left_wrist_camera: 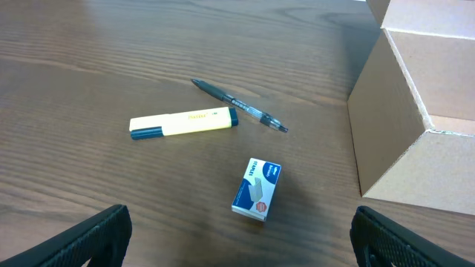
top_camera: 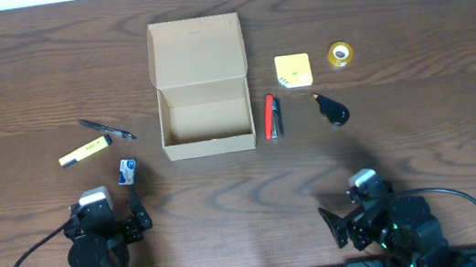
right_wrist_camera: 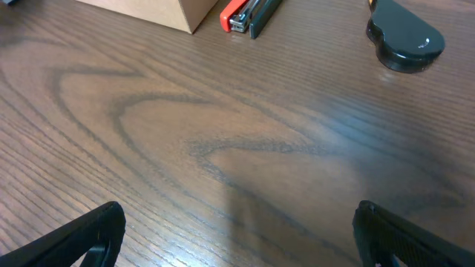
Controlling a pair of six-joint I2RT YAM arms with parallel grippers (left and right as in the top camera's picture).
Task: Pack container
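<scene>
The container [top_camera: 205,110], a tan cardboard box, stands open at the table's middle with its lid flap laid back; the inside that shows is bare. Its side wall fills the right of the left wrist view [left_wrist_camera: 415,111]. My left gripper [top_camera: 109,206] [left_wrist_camera: 239,222] is open low over the table at the front left. A small blue-and-white box [top_camera: 128,172] [left_wrist_camera: 257,189] lies just ahead of it. My right gripper [top_camera: 358,205] [left_wrist_camera: 239,219] is open at the front right over bare wood, holding nothing.
Left of the container lie a yellow highlighter [top_camera: 84,152] [left_wrist_camera: 183,122] and a pen [top_camera: 107,129] [left_wrist_camera: 239,105]. To its right are a red stapler [top_camera: 272,116] [right_wrist_camera: 249,13], a yellow note pad [top_camera: 293,69], a tape roll [top_camera: 341,53] and a black teardrop-shaped object [top_camera: 334,110] [right_wrist_camera: 404,33].
</scene>
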